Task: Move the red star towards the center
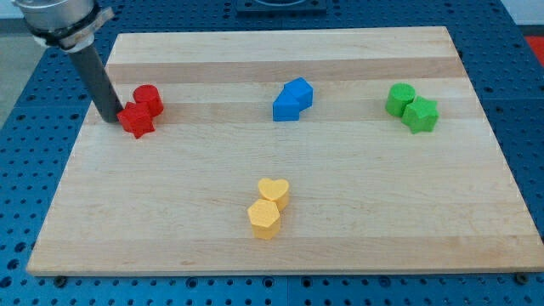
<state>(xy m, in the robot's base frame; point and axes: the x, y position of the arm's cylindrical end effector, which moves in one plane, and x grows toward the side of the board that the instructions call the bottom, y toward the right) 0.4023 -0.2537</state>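
The red star [136, 120] lies near the left edge of the wooden board [170, 212], touching a round red block [149, 99] just above and to its right. My tip [113, 120] is down on the board right at the star's left side, touching or nearly touching it. The dark rod rises from there toward the view's top left.
Two blue blocks [292, 99] sit together at the upper middle. Two green blocks [411, 107] sit at the upper right. A yellow heart [274, 191] and a yellow hexagon block [264, 218] sit together at the lower middle. A blue perforated table surrounds the board.
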